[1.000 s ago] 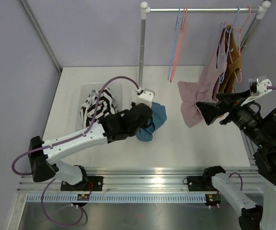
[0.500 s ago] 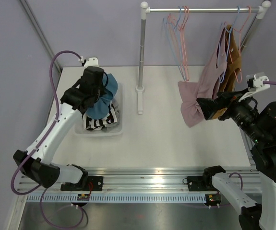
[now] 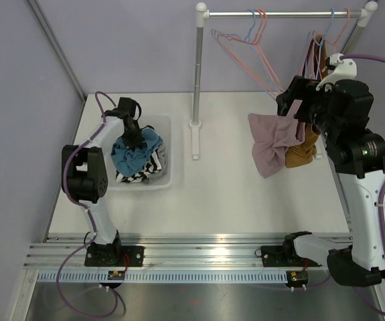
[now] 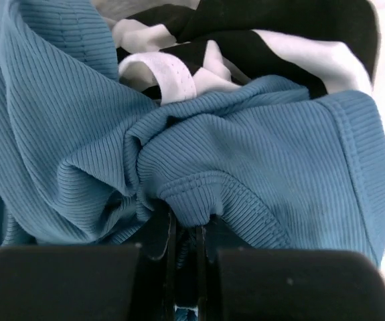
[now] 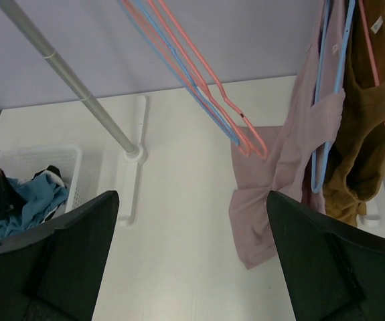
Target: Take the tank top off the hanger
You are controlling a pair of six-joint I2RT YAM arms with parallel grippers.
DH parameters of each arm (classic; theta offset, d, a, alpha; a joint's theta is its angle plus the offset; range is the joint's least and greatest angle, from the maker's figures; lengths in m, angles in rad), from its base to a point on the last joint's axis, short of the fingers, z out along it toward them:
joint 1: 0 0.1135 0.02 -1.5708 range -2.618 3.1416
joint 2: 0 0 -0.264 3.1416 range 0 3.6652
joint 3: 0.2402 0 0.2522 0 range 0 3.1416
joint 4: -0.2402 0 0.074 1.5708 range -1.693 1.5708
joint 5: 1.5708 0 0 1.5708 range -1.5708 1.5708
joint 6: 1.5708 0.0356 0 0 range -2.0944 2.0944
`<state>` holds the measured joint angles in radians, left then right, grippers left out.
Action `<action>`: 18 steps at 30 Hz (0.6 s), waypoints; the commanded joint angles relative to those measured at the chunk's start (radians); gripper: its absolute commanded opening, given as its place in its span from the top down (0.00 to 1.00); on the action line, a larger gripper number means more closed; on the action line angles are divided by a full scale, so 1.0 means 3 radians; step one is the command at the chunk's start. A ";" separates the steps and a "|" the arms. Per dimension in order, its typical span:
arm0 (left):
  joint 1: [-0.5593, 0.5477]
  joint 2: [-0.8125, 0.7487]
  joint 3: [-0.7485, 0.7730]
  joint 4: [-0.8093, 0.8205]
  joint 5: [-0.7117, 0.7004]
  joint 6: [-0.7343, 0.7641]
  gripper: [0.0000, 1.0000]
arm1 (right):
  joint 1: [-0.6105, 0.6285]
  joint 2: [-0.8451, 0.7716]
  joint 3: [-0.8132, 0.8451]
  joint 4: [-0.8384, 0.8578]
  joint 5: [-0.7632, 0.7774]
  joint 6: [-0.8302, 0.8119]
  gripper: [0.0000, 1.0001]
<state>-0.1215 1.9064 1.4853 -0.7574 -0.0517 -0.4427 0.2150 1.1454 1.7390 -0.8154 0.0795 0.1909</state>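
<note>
A blue ribbed tank top (image 3: pixel 133 148) lies in the white bin (image 3: pixel 168 175), on a black-and-white striped garment (image 3: pixel 150 167). My left gripper (image 3: pixel 132 132) is down in the bin and shut on a fold of the blue top (image 4: pixel 246 154). A pink tank top (image 3: pixel 272 137) hangs on a blue hanger (image 5: pixel 327 134) at the right of the rail, and a brown top (image 3: pixel 302 148) hangs behind it. My right gripper (image 3: pixel 291 100) is raised beside the pink top (image 5: pixel 292 154). In its wrist view it (image 5: pixel 192 221) is open and empty.
Empty pink and blue hangers (image 3: pixel 246 43) hang tilted on the rail (image 3: pixel 279 13). The rack's pole (image 3: pixel 197 73) and foot (image 3: pixel 193 137) stand between the bin and the hanging clothes. Bare white tabletop (image 3: pixel 219 194) lies in front of them.
My left arm carried the blue top from the table's middle to the bin and lowered it in. My right gripper moved from the pink top's hem toward the rail. The empty hangers' lower ends swung right.
</note>
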 commanded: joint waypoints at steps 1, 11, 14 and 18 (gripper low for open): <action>-0.0014 -0.0080 0.0019 -0.0037 0.0418 -0.0069 0.97 | -0.0026 0.0165 0.0262 -0.0027 0.0358 -0.0109 0.01; 0.0134 -0.0934 0.0305 -0.0272 0.0648 0.0110 0.01 | -0.0865 0.0987 0.0977 -0.0058 -0.0250 -0.0314 0.01; 0.0134 -0.1275 0.0367 -0.0323 0.0714 0.0156 0.01 | -0.0900 0.1375 0.1289 -0.0237 -0.0286 -0.0376 0.00; 0.0114 -0.1711 0.0316 -0.0379 0.0709 0.0248 0.01 | -0.0916 0.1714 0.1653 -0.0284 0.0072 -0.0442 0.01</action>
<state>-0.0841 1.5021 1.5486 -0.8410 0.1116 -0.4095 -0.0536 1.6096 2.1715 -0.8803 0.0460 0.0971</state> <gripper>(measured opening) 0.987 0.993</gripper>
